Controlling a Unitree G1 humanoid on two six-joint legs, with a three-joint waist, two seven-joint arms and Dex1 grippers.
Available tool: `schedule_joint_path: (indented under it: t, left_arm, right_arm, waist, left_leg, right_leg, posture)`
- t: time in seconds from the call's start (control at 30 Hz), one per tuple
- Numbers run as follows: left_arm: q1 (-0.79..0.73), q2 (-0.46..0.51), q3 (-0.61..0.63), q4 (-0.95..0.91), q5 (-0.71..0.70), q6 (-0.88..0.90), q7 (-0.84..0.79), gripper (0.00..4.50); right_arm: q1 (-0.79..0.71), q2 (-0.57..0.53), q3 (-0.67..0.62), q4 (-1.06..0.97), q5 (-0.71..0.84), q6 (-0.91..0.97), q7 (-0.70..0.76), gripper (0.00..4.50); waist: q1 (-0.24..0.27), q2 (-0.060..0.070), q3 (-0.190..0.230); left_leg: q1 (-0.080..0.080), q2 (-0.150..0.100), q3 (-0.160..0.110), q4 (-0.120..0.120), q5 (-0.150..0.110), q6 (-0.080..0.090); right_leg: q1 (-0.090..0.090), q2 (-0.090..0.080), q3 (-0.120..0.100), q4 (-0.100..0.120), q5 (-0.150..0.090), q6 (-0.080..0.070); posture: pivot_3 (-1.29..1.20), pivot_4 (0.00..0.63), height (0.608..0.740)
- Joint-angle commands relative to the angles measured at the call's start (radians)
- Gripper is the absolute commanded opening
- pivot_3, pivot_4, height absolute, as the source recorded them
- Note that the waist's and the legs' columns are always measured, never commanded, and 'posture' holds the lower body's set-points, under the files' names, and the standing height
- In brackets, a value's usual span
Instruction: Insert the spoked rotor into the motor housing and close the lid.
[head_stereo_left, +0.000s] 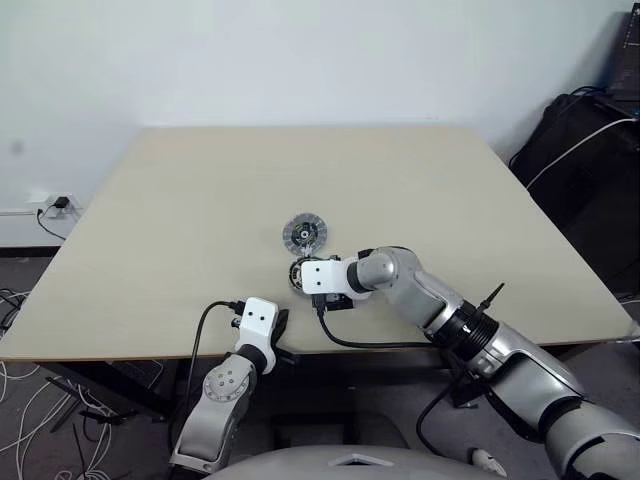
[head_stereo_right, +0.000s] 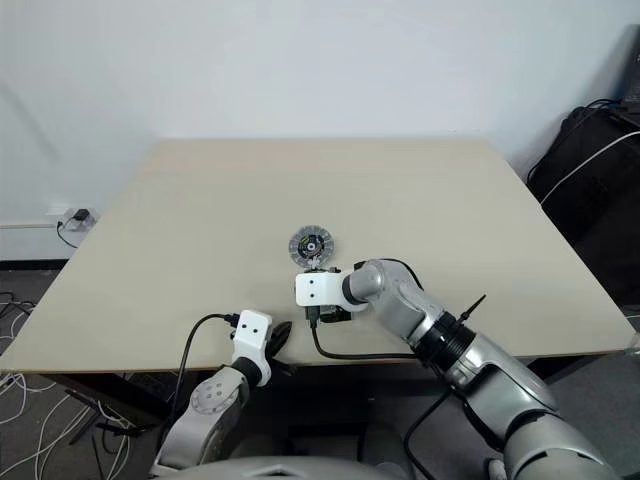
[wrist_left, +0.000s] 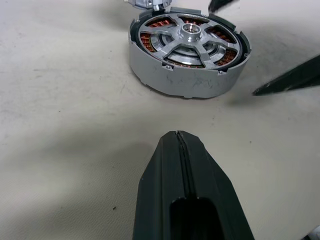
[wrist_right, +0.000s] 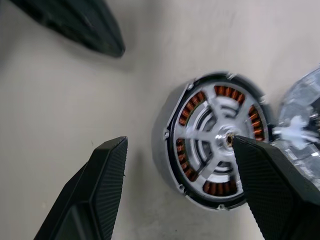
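The spoked rotor (wrist_left: 190, 39) already sits inside the motor housing (wrist_left: 186, 75), copper windings showing between its spokes, and the lid (head_stereo_left: 304, 234) lies flat on the table (head_stereo_left: 200, 200) just beyond the housing, not yet fitted. The right gripper (wrist_right: 175, 185) hangs over the housing with fingers spread and holding nothing, while the left gripper (wrist_left: 178, 150) (fingers pressed together, empty) rests on the near side of it. With that gripper so close, I judge the risk is a finger nudging the housing or bumping the lid aside.
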Motion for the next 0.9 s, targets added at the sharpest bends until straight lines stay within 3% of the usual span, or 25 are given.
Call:
schedule_joint_path:
  t: [0.03,0.23,0.27,0.33,0.63,0.9]
  left_arm:
    - [-0.011,-0.009,0.005,-0.01,-0.008,-0.031,0.005,0.0]
    - [-0.008,-0.011,0.007,-0.008,-0.009,-0.038,0.01,0.0]
    - [-0.008,-0.011,0.007,-0.008,-0.009,-0.039,0.01,0.0]
    - [-0.008,-0.013,0.007,-0.007,-0.009,-0.04,0.011,0.0]
    - [-0.008,-0.014,0.013,-0.005,-0.008,-0.046,0.015,0.0]
    - [-0.011,-0.018,0.011,-0.005,-0.004,-0.048,0.017,0.0]
  right_arm:
    - [-0.035,0.012,-0.002,0.043,-0.033,-0.042,0.021,3.54]
    - [-0.04,0.025,-0.005,0.091,-0.067,-0.077,0.057,3.54]
    - [-0.041,0.027,-0.006,0.097,-0.072,-0.082,0.062,3.37]
    - [-0.043,0.032,-0.008,0.106,-0.081,-0.091,0.069,2.93]
    - [-0.049,0.054,-0.028,0.147,-0.102,-0.115,0.082,0.09]
    - [-0.016,0.104,-0.105,0.184,-0.075,-0.037,0.02,0.09]
  waist:
    - [0.0,0.0,0.0]
    - [-0.001,0.0,0.0]
    - [-0.001,0.0,0.0]
    - [-0.001,0.0,0.0]
    - [-0.001,0.0,0.0]
    - [-0.006,0.0,-0.001]
  left_leg:
    - [0.0,0.0,0.0,0.0,0.0,0.0]
    - [0.0,0.0,0.0,0.0,0.0,0.0]
    - [0.0,0.0,0.0,0.0,0.0,0.0]
    - [0.0,0.0,0.0,0.0,0.0,0.0]
    - [0.001,0.0,0.0,0.0,0.0,-0.001]
    - [0.003,0.001,0.0,0.001,0.001,-0.002]
  right_leg:
    - [0.0,0.0,0.0,0.0,0.0,0.0]
    - [0.0,0.0,0.0,0.0,0.0,0.0]
    - [0.0,0.0,0.0,0.0,0.0,0.0]
    - [0.0,0.0,0.0,0.0,0.0,0.0]
    - [0.001,0.0,0.0,0.0,0.0,0.0]
    - [0.002,0.001,0.0,0.002,0.001,0.0]
  posture:
    - [0.0,0.0,0.74]
    - [0.0,0.0,0.74]
    - [0.0,0.0,0.74]
    - [0.0,0.0,0.74]
    - [0.0,0.0,0.74]
    - [0.0,0.0,0.74]
